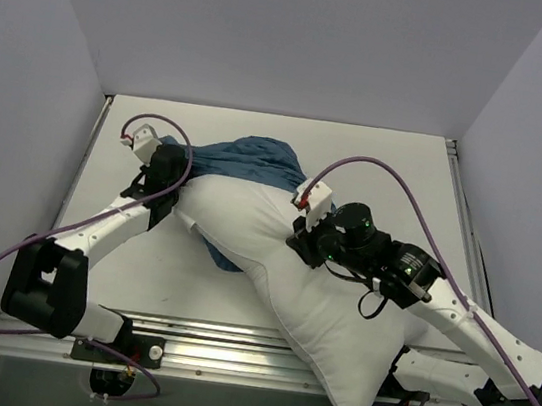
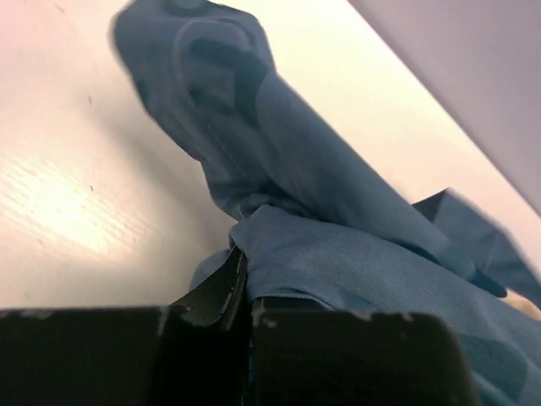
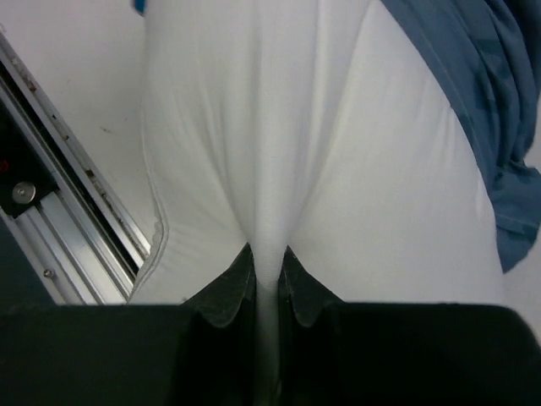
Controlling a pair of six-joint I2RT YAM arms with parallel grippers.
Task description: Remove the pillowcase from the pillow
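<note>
The white pillow (image 1: 321,311) lies diagonally across the table, its near corner hanging over the front rail. The dark blue pillowcase (image 1: 247,159) is bunched over the pillow's far end, with a fold showing under its left side. My left gripper (image 1: 166,170) is shut on the pillowcase (image 2: 338,262) at its left edge; blue cloth drapes over its fingers (image 2: 215,292). My right gripper (image 1: 309,237) is shut on a pinched ridge of the pillow (image 3: 270,152) near its middle. The pillowcase edge (image 3: 482,127) shows at the upper right of the right wrist view.
A metal rail (image 1: 201,340) runs along the table's front edge; it also shows in the right wrist view (image 3: 59,220). White walls enclose the table on the left, back and right. Purple cables loop above both arms.
</note>
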